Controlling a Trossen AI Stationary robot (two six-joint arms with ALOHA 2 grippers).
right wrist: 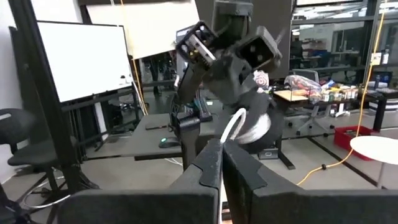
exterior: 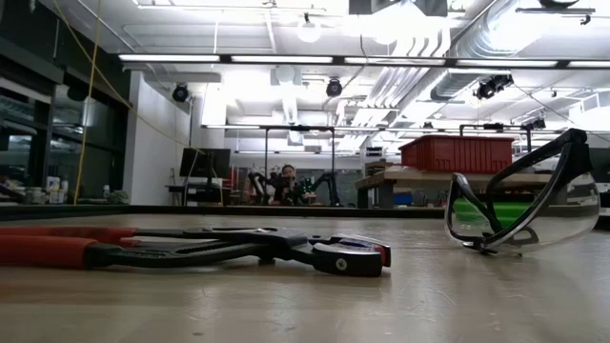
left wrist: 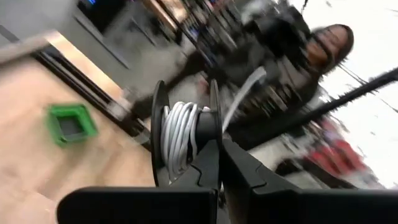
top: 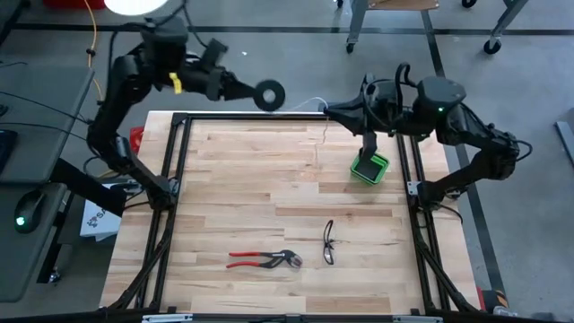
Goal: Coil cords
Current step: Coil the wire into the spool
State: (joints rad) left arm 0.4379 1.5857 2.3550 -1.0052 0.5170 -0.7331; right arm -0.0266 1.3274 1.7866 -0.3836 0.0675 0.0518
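My left gripper (top: 256, 91) is raised over the table's far edge, shut on a small black round spool (top: 270, 93) with white cord wound on it (left wrist: 180, 140). From the spool a stretch of the white cord (top: 308, 101) runs across to my right gripper (top: 328, 109), which points toward the left arm and is shut on it. In the right wrist view the cord (right wrist: 231, 127) curves up from my fingers to the spool (right wrist: 255, 127) in the left gripper. My left gripper pinches one black flange of the spool (left wrist: 212, 118) between its two fingers, edge-on. The spool is lifted clear of the table, with the coiled cord beside the fingers. My right gripper pinches the white cord (right wrist: 222, 144) between its two fingertips, coming level from the table's right side. The cord rises from the fingers in a slack curve to the spool, clear of the table.
A green box (top: 369, 168) stands on the table under the right arm. Red-handled pliers (top: 265, 260) and clear safety glasses (top: 328, 242) lie near the front edge. A black frame (top: 269, 117) borders the wooden top.
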